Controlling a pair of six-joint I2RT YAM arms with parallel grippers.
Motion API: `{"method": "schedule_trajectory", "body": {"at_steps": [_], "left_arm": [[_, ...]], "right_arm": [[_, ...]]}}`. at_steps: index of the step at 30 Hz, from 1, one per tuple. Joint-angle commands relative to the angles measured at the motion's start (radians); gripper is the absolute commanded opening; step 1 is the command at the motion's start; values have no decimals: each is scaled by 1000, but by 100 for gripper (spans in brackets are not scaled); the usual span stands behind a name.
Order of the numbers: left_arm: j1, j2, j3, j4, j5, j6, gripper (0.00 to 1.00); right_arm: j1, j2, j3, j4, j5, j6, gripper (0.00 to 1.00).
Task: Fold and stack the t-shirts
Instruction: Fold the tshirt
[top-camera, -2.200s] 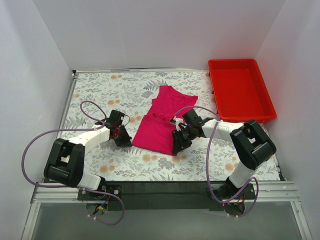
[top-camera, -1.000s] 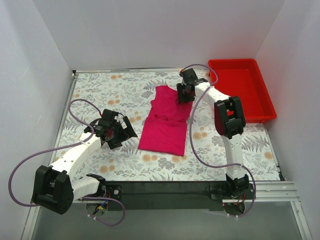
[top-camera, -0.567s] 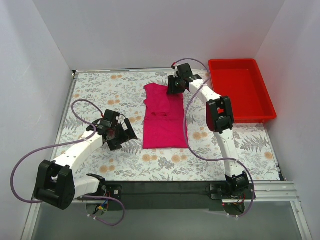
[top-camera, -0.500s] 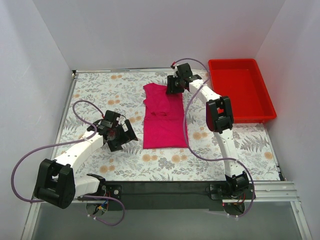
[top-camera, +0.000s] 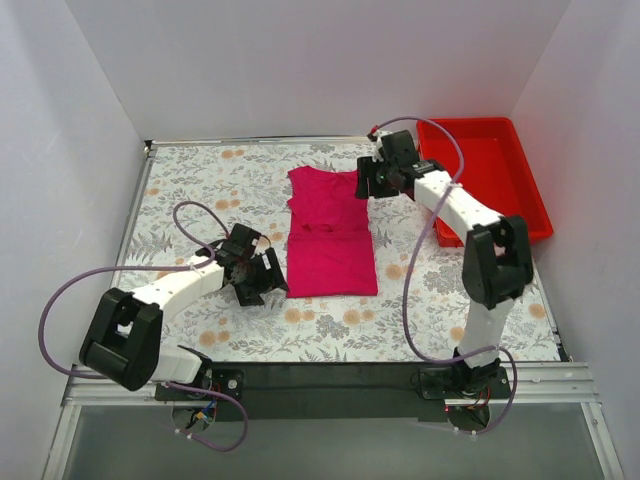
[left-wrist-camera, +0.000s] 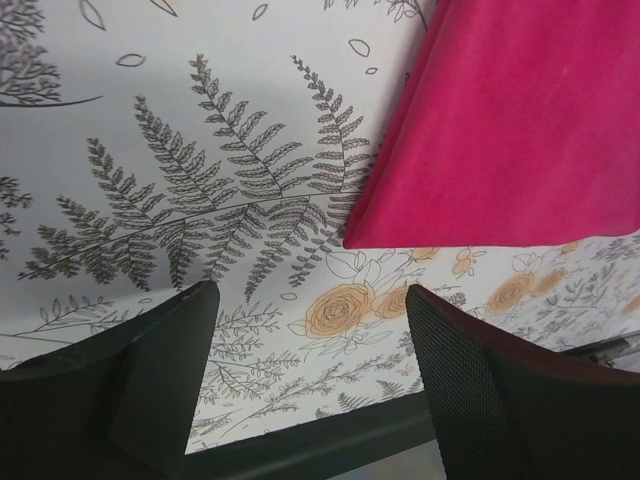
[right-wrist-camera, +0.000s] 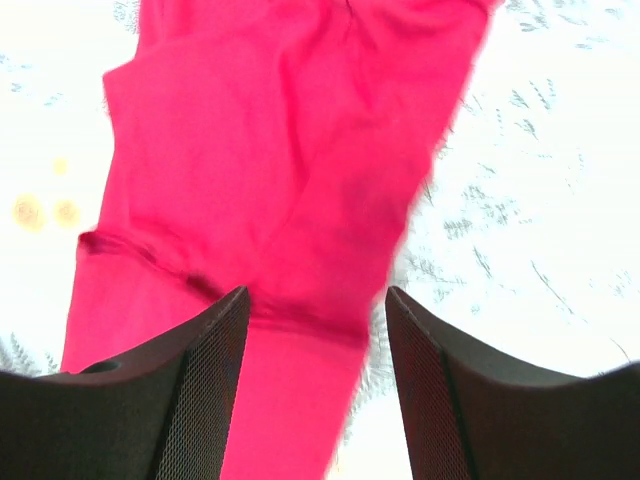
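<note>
The magenta-pink soft-fabric t-shirt (top-camera: 330, 232) lies flat mid-bench as a narrow strip, sleeves folded in. Left tool (left-wrist-camera: 310, 385) is spread by its near-left corner; right tool (right-wrist-camera: 312, 385) is spread above its far-right corner. Likely next: fold crosswise. No legible writing.

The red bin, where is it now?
In the top view the red bin sits at the table's far right corner, just right of the right gripper and pink t-shirt.
</note>
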Motion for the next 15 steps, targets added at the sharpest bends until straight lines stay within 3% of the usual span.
{"method": "schedule_trajectory", "body": {"at_steps": [1, 7, 15], "left_arm": [[-41, 42, 47, 30, -16, -17, 69], [-105, 133, 96, 24, -84, -20, 65], [-177, 219, 164, -2, -225, -19, 58]], "right_arm": [[2, -174, -185, -3, 53, 24, 54], [22, -394, -493, -43, 58, 112, 54], [103, -492, -662, -53, 87, 199, 52]]}}
